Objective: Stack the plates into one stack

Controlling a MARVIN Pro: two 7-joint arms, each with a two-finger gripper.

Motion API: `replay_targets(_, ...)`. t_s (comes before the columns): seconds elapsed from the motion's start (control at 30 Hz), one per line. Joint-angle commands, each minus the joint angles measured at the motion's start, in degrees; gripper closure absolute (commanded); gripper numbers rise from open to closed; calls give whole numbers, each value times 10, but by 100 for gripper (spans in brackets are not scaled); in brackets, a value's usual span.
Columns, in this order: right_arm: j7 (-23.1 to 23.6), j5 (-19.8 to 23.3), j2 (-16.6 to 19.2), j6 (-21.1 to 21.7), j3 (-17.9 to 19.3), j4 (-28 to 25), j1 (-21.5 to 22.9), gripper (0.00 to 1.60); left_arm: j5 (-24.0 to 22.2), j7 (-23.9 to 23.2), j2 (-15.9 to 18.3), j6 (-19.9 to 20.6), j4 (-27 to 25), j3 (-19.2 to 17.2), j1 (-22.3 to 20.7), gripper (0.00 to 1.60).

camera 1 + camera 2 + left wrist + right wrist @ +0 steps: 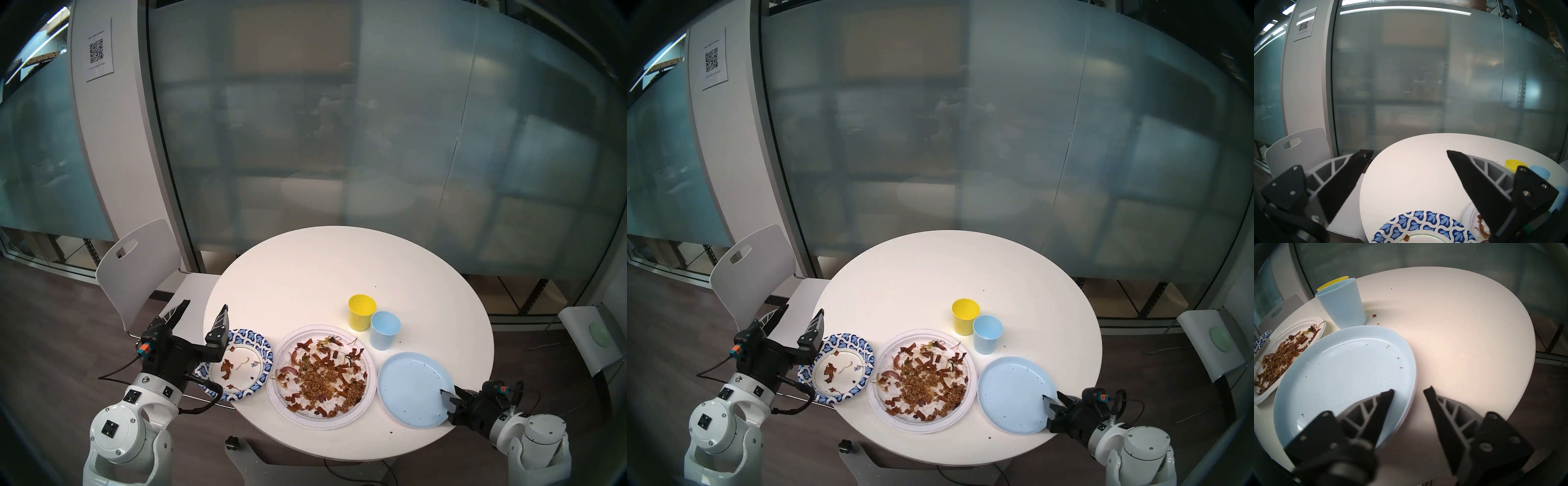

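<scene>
The right claw (1408, 390), part open and holding nothing, straddles the light-blue plate (1342, 372) rim at its three o'clock; the left claw (1409, 152) gapes empty. A shallow pinch could let the plate slip off the table (1457, 319) edge.

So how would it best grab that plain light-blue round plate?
By the raised rim of the plain light-blue round plate, at the side nearest the right tool, coming in low from the round white table's near-right edge. The plate lies flat, so only its thin upturned edge offers a pinch, one finger above, one beneath.
</scene>
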Motion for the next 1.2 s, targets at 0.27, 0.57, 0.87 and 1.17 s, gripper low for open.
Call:
replay_targets(0.27, 15, 32, -25, -22, 65, -85, -34, 0, 0, 1, -1, -2, -11, 0, 1, 0)
replay_targets(0.57, 24, 45, -43, -37, 71, -101, -36, 0, 1, 1, -1, -2, -12, 0, 1, 0)
replay_targets(0.87, 22, 40, -44, -52, 51, -76, -15, 0, -30, -31, 30, 35, -18, -43, 13, 0)
replay_targets(1.17, 20, 38, -43, -63, 33, -55, 10, 0, -63, -102, 83, 87, 15, -113, 19, 0)
